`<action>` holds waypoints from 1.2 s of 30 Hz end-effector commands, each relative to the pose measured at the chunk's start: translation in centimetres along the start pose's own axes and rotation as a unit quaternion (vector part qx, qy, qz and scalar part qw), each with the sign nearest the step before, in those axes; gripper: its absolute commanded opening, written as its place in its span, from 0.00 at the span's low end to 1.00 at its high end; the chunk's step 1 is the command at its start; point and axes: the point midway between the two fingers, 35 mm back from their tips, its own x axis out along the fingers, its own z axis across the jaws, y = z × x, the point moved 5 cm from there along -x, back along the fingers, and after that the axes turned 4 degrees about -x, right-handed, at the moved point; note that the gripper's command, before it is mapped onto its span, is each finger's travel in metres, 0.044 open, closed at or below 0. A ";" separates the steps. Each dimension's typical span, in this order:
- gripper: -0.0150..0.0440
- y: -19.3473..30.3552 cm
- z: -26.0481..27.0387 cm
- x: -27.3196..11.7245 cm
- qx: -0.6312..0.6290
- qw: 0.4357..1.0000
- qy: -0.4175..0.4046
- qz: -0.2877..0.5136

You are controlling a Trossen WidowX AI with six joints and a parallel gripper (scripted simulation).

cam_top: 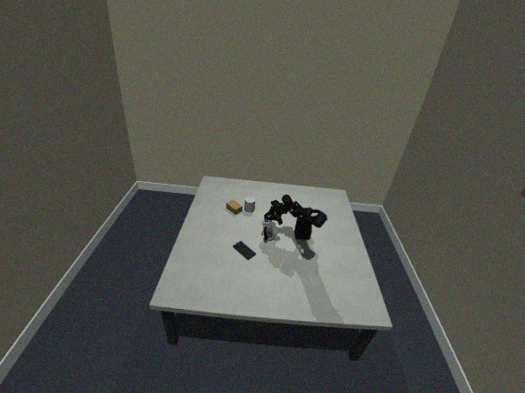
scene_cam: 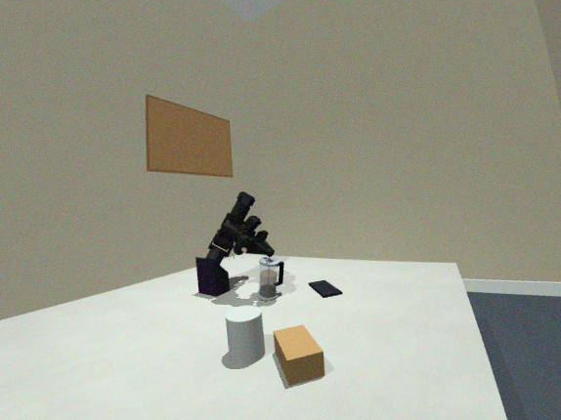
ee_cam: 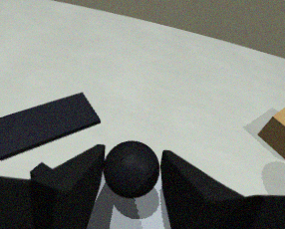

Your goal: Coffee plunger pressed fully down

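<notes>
The coffee press [cam_top: 269,231] [scene_cam: 268,277] stands upright on the table, its black handle facing away from the arm. In the exterior view a dark layer shows at the bottom of its glass. The round black plunger knob [ee_cam: 132,168] is low, just above the lid. My gripper [cam_top: 273,220] [scene_cam: 271,254] [ee_cam: 133,154] points down at the press, with the knob between its fingertips. The fingers are slightly open around it: a thin gap shows on the right side in the wrist view, while the left finger is very close to the knob. The lid is partly hidden below the knob.
A flat black slab [cam_top: 244,249] [scene_cam: 325,288] [ee_cam: 47,124] lies beyond the handle side of the press. A grey cylinder [cam_top: 250,205] [scene_cam: 245,337] stands beside an orange-brown block [cam_top: 234,207] [scene_cam: 299,356] [ee_cam: 276,133], away from the press.
</notes>
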 end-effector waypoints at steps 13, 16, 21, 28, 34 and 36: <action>1.00 -0.2 -0.1 0.0 0.000 1.000 0.002 -0.002; 1.00 -1.2 -0.3 0.1 -0.011 1.000 0.009 -0.012; 1.00 -2.6 -1.6 -0.8 -0.006 0.998 0.049 -0.038; 1.00 -2.9 -2.3 -2.1 -0.008 0.999 0.049 0.000; 1.00 -4.0 -1.0 -4.7 -0.001 0.999 0.024 0.021; 1.00 -4.5 -0.1 -5.7 0.003 1.000 0.014 0.017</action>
